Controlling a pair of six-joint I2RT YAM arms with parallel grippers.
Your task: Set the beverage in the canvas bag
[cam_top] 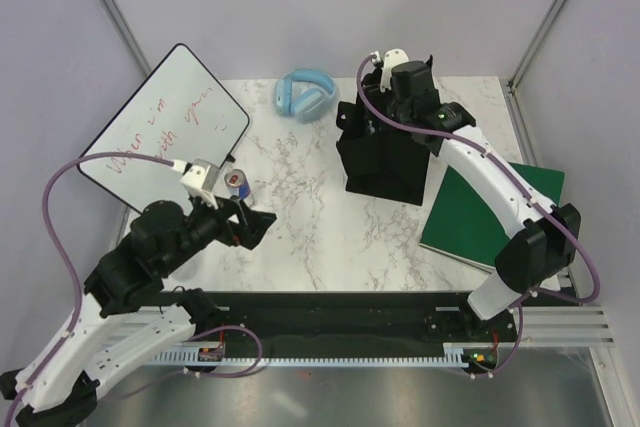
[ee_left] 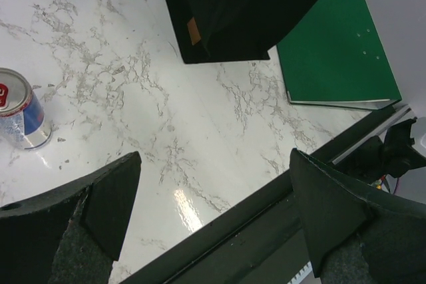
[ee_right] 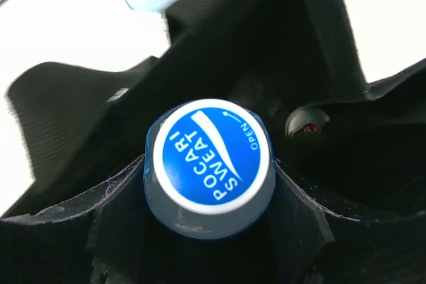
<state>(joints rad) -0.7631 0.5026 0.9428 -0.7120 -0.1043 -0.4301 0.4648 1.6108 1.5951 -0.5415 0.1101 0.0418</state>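
Observation:
The black canvas bag (cam_top: 385,162) stands upright at the middle right of the marble table. My right gripper (cam_top: 383,107) is over its open top, shut on a bottle with a blue Pocari Sweat cap (ee_right: 212,151). In the right wrist view the bottle sits between the pads (ee_right: 299,221), with the bag's black fabric (ee_right: 80,104) around it. A blue and silver can (cam_top: 238,185) stands at the left, also in the left wrist view (ee_left: 20,114). My left gripper (cam_top: 250,222) is open and empty just right of the can (ee_left: 216,211).
A green book (cam_top: 490,212) lies right of the bag. Light blue headphones (cam_top: 305,95) lie at the back. A whiteboard (cam_top: 165,127) leans at the back left. A small grey round thing with a red mark (ee_right: 306,123) lies inside the bag.

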